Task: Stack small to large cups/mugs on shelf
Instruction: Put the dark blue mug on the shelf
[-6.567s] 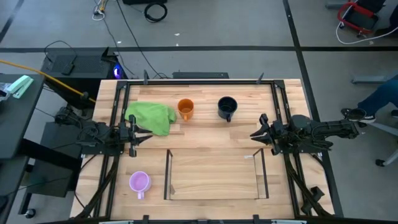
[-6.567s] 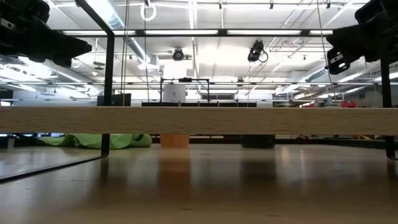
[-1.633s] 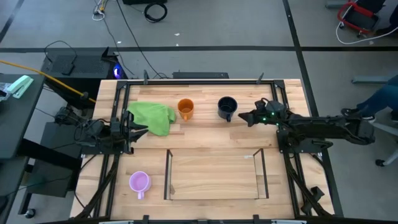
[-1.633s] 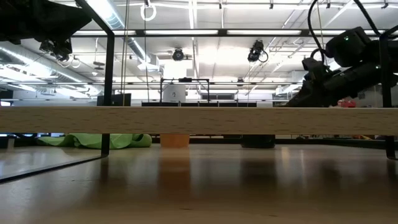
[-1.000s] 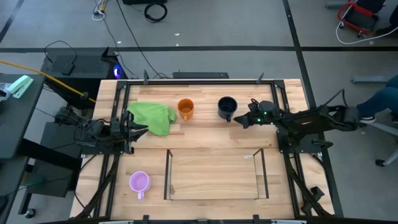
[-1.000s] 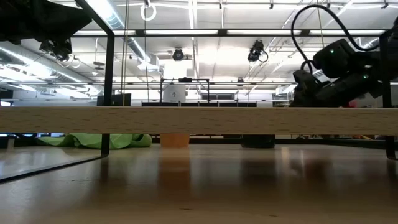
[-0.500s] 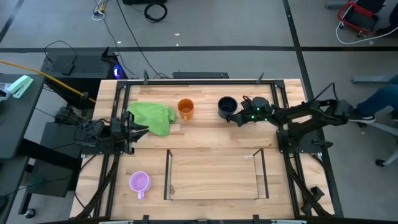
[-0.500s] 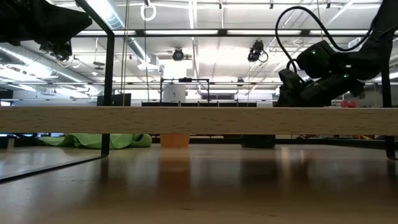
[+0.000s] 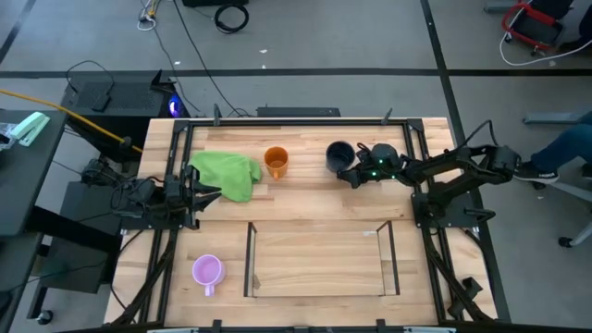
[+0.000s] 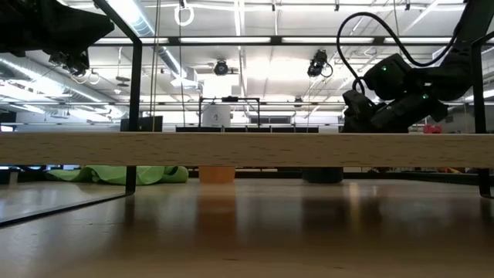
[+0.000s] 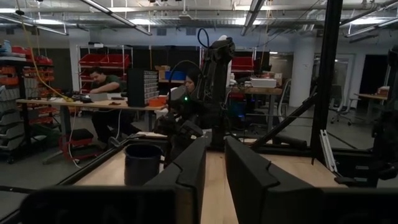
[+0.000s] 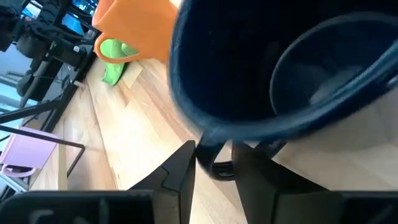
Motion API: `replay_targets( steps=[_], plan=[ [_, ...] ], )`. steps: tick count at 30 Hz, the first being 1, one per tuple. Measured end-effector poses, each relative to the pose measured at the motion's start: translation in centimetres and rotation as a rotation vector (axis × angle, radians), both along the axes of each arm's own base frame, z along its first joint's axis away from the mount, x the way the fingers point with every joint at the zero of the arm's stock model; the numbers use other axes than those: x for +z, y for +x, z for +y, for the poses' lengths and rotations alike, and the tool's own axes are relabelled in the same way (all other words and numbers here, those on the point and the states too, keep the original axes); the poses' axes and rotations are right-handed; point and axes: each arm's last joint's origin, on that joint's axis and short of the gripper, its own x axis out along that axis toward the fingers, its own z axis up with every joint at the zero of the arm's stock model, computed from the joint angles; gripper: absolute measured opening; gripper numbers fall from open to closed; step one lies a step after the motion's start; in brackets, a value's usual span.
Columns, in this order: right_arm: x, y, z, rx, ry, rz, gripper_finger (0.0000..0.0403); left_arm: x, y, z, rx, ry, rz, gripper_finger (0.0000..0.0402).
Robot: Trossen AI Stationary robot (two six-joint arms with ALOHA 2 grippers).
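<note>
Reached about as far across the bench (image 9: 305, 199) as half a second earlier: right arm now stretched toward the back row, right end effector (image 9: 350, 174) pressed against the black mug (image 9: 339, 155), which sits nudged slightly from its former spot. Left arm unchanged, parked at the left edge beside the green cloth (image 9: 226, 174).

Largest first:
- Bench: light wooden slats inside a dark frame.
- Shelf (image 9: 319, 294): low frame with clear side panels and wooden floor, at the front centre, holding no mug.
- Green cloth: crumpled at the back left, just beside the orange mug (image 9: 276, 162).
- Right end effector: at the black mug's near side; in the right wrist view fingers (image 12: 180, 171) narrowly parted with the mug's handle (image 12: 221, 167) in the gap, mug wall (image 12: 249, 74) filling the frame above. Closed on the handle or not: cannot tell.
- Left end effector (image 9: 211, 193): fingers (image 11: 249, 177) apart in the left wrist view, holding nothing.
- Black mug: upright, back centre-right, well apart from the shelf.
- Orange mug: upright, between cloth and black mug.
- Light purple mug (image 9: 206, 271): front left, just outside the shelf's left panel.
</note>
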Motion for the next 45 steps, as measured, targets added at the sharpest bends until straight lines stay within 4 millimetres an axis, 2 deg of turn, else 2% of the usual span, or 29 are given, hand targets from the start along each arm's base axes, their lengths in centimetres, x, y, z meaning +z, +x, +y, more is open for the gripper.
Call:
replay_targets(
  steps=[17,29,45],
  plan=[
    [0.66,0.3,-0.17,0.0,-0.04,-0.07,0.0112,0.0,0.0,0.0,0.0,-0.001,0.0,0.0072],
    [0.59,0.24,-0.26,-0.033,-0.051,-0.054,0.011,0.0,0.0,0.0,-0.001,-0.001,0.0,0.007],
    [0.43,0.17,-0.28,-0.044,-0.055,-0.036,0.004,0.0,0.0,0.0,0.0,-0.001,0.0,0.0065]
  ],
)
